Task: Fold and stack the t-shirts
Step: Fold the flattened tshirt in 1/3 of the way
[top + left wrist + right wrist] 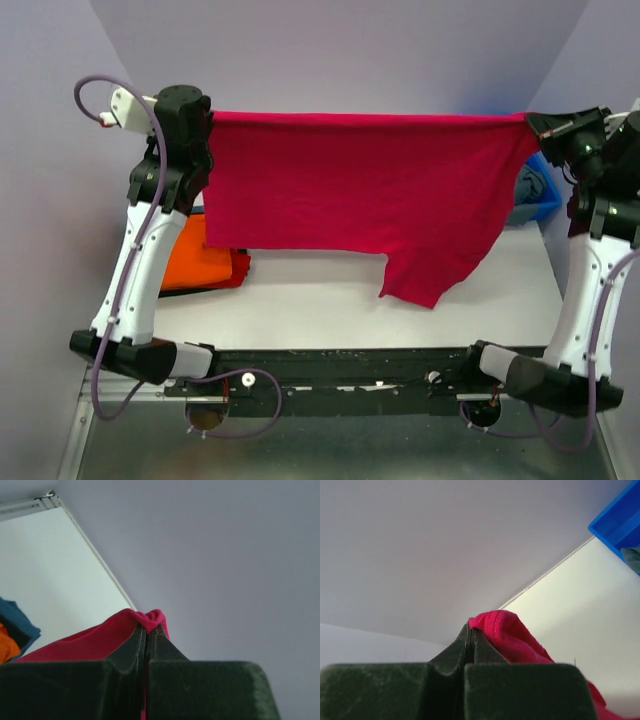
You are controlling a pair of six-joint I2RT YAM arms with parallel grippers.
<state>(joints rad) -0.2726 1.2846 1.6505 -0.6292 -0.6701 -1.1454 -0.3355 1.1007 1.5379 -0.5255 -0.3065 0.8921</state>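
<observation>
Above the table [300, 300], crimson-pink t-shirt [360, 190] stretched wide, corners pinched in left pincer [146, 630], right pincer [471, 629]

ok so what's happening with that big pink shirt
The crimson-pink t-shirt is held up in the air, spread wide. The left pincer is shut on one top corner and the right pincer on the other, so the cloth hangs like a curtain over the table. An orange t-shirt lies on the table's left side.
</observation>
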